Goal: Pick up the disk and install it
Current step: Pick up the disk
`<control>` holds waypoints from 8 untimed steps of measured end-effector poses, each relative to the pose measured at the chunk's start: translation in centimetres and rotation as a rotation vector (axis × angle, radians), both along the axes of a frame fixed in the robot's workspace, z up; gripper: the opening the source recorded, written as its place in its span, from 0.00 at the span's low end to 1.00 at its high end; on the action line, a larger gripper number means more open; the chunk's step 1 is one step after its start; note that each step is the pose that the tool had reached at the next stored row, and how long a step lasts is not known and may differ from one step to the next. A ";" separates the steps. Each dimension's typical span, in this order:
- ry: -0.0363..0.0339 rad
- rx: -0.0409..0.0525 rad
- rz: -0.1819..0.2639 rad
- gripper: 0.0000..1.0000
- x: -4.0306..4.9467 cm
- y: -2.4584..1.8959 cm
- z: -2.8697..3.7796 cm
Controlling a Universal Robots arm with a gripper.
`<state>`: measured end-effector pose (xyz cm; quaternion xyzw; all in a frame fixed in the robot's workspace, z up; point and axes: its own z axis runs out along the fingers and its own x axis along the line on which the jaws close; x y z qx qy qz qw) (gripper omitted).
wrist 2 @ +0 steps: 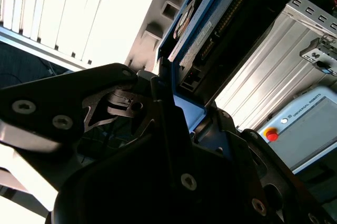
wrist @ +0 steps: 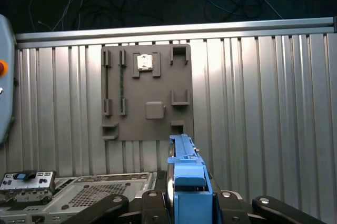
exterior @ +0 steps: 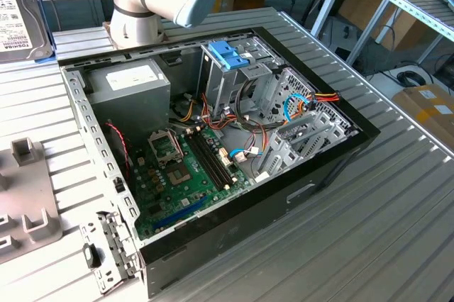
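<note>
The disk [exterior: 21,15] shows at the far upper corner on the exterior view's left, its white printed label facing the camera and a dark rim around it. In the first wrist view I see the disk [wrist: 187,174] edge-on, its blue carrier frame standing up between the black fingers [wrist: 150,200] of my gripper [wrist: 187,200]. The second wrist view has the disk [wrist 2: 202,29] slanting away from the gripper [wrist 2: 166,103], metal body and blue edge showing. The gripper is shut on the disk, which hangs above the ridged table, beside the open computer case [exterior: 333,167].
Inside the case stand a metal drive cage with a blue handle [exterior: 228,54], a grey power-supply box [exterior: 131,86], a green motherboard [exterior: 188,174] and loose cables. A grey fixture plate [wrist: 147,92] lies on the table. A teach pendant [wrist 2: 310,124] sits nearby.
</note>
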<state>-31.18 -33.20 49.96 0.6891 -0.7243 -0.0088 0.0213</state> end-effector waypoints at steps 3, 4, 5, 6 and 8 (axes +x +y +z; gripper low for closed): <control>0.0000 -0.0002 0.000 0.37 0.09 -0.01 -0.01; -0.0001 -0.0002 0.000 0.37 0.11 -0.01 -0.01; 0.0000 -0.0003 0.000 0.37 0.13 -0.01 -0.01; 0.0000 -0.0003 0.000 0.37 0.15 -0.02 -0.01; 0.0000 -0.0004 0.000 0.37 0.19 -0.02 -0.01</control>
